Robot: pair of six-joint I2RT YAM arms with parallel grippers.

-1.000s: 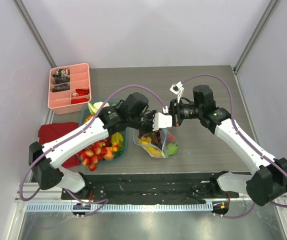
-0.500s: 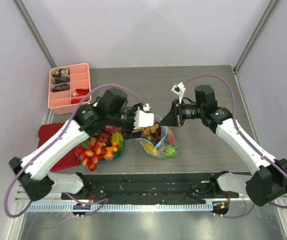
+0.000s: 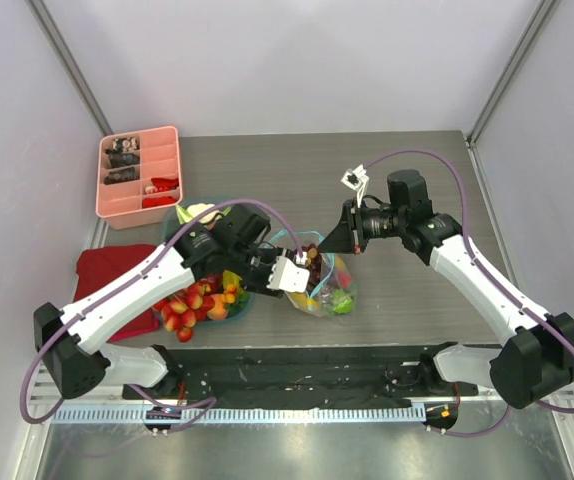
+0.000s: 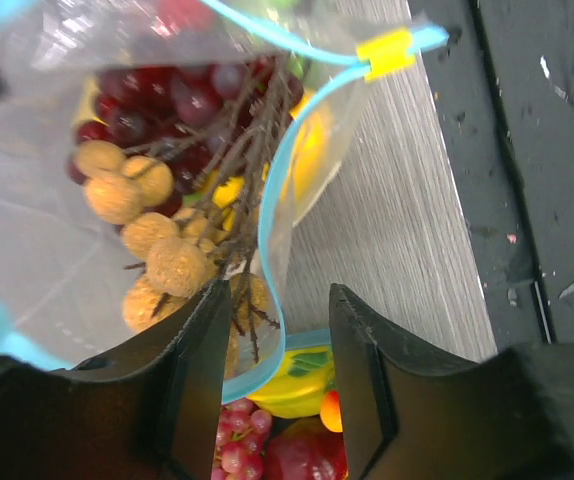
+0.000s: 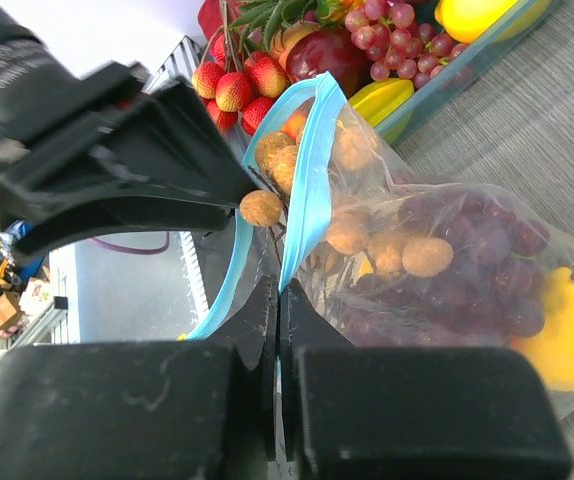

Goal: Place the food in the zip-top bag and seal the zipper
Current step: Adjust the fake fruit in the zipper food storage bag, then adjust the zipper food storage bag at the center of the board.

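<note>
Pinches the teal zipper (image 5: 307,170) in the right gripper (image 5: 277,300), jaws pressed tight together on the strip. Straddles another stretch of that strip with the left gripper (image 4: 277,345), jaws apart, gripping nothing. Holds brown longans (image 4: 172,265), dark grapes (image 4: 167,90) and a yellow lemon (image 5: 567,330) inside the zip-top bag (image 3: 327,290), standing mouth-up on the bench (image 3: 417,180) just beside a teal tub (image 5: 472,70) of loose food (image 3: 192,300).

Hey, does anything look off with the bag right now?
Yes. The brown nut bunch sits right in the bag mouth, its twigs lying across the teal zipper and one nut poking out, so the zipper probably can't close yet.
</note>
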